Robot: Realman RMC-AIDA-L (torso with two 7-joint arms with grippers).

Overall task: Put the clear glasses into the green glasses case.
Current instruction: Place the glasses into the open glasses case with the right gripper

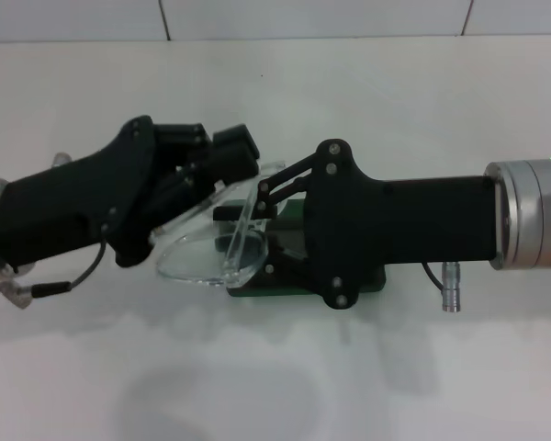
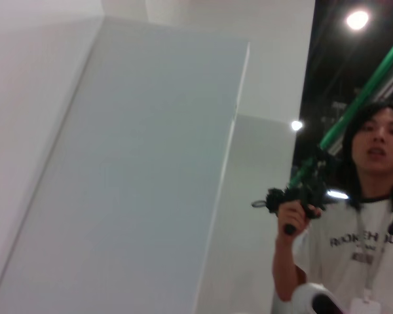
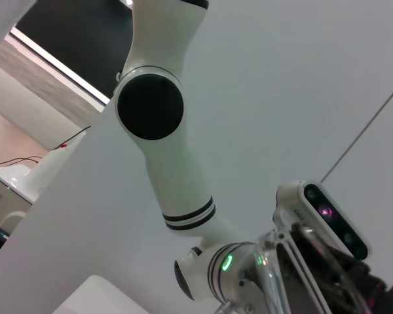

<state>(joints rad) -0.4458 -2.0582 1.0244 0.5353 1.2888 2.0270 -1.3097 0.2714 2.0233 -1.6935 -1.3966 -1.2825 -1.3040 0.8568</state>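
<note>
The clear glasses [image 1: 188,253] hang tilted well above the table in the head view, one clear arm rising toward the back. My left gripper [image 1: 216,170] reaches in from the left and is shut on their upper edge. My right gripper [image 1: 253,230] comes in from the right, nearly shut, its fingers closed on the near lens. The green glasses case [image 1: 257,292] lies under the right gripper, its front edge and part of its back showing. The right wrist view shows the left gripper [image 3: 327,278] with a clear piece of the glasses [image 3: 270,278] beside it.
The white table [image 1: 275,386] stretches in front, and a white wall [image 1: 275,18] runs along the back. A loose cable [image 1: 64,285] and a connector [image 1: 452,289] dangle from the arms. In the left wrist view, a person [image 2: 367,222] stands beyond a white panel.
</note>
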